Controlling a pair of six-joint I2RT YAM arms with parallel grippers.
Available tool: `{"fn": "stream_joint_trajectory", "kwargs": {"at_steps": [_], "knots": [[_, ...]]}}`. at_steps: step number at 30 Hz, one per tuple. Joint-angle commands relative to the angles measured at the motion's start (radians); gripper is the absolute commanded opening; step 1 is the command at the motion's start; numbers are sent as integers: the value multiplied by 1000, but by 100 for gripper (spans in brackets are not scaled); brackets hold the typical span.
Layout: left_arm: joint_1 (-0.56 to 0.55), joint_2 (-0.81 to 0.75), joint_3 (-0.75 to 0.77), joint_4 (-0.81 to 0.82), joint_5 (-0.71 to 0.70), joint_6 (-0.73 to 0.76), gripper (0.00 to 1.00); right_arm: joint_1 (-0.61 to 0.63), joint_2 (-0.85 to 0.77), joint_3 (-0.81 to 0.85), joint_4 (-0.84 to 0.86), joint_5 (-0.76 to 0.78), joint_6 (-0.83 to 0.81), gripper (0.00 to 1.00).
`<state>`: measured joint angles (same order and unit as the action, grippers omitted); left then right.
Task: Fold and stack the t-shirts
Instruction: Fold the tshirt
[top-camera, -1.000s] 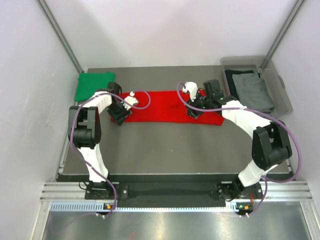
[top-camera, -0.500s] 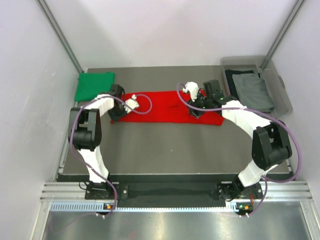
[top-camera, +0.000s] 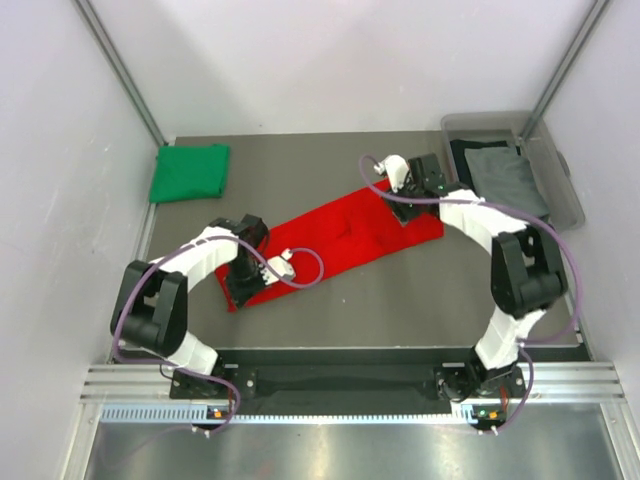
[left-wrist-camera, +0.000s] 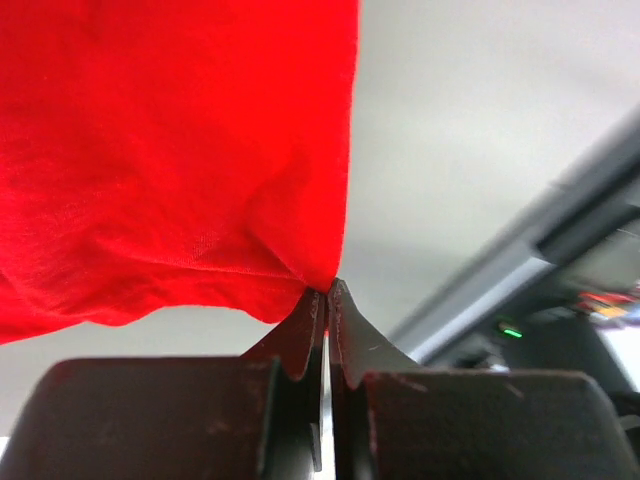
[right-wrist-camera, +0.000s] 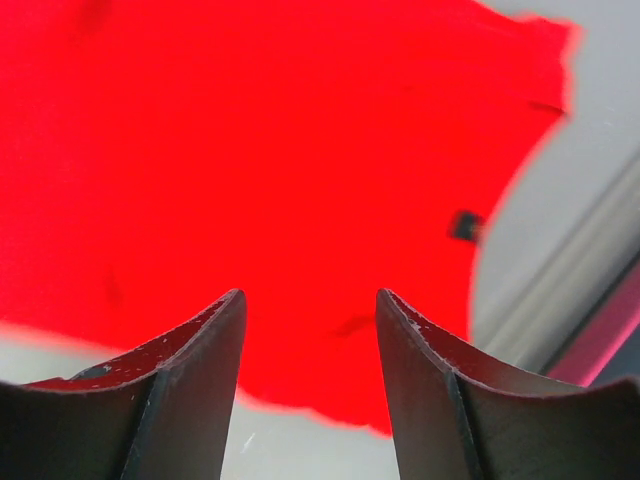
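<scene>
The red t-shirt (top-camera: 335, 238), folded into a long strip, lies slantwise across the table from near left to far right. My left gripper (top-camera: 240, 290) is shut on its near-left end; in the left wrist view the fingertips (left-wrist-camera: 327, 292) pinch a corner of the red cloth (left-wrist-camera: 170, 150). My right gripper (top-camera: 406, 208) hovers open over the shirt's far-right end, with red cloth (right-wrist-camera: 300, 150) beneath the spread gripper (right-wrist-camera: 310, 300) and nothing between the fingers. A folded green t-shirt (top-camera: 188, 172) rests at the far-left corner.
A clear plastic bin (top-camera: 560, 190) stands at the far right and holds a grey t-shirt (top-camera: 508, 180) on a dark one. White walls and metal posts close in the table. A small dark tag (right-wrist-camera: 462, 225) shows near the red shirt's edge.
My left gripper shut on the red shirt's left end and drew it toward the near edge, swinging the strip from level to slanted. The right gripper shifted slightly back and stayed open.
</scene>
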<state>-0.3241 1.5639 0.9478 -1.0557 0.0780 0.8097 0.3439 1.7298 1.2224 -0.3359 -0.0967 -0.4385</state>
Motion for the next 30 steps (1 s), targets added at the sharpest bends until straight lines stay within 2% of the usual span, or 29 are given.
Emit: {"fn": "stream_joint_trajectory", "kwargs": {"at_steps": [1,7,16,19,22,23,26,30], "knots": [[-27,-82,-36,-154,91,-66,0,-62,91,126,15,58,78,55],[-56,-146,-84,-164,146,-109,0,-106,246,273,-34,91,92,56],[-79,-130,-84,-124,169,-129,0,-151,436,476,-150,17,118,56],[-93,-122,-75,-121,180,-141,0,-157,485,522,-187,-5,118,49],[-108,-119,-76,-118,175,-150,0,-161,520,555,-213,-9,122,29],[-112,-119,-80,-115,175,-152,0,-163,530,565,-222,-12,121,15],[-122,-116,-77,-110,178,-158,0,-163,576,627,-255,-28,118,0],[-157,-108,-58,-89,196,-173,0,-154,657,742,-267,-20,110,0]]}}
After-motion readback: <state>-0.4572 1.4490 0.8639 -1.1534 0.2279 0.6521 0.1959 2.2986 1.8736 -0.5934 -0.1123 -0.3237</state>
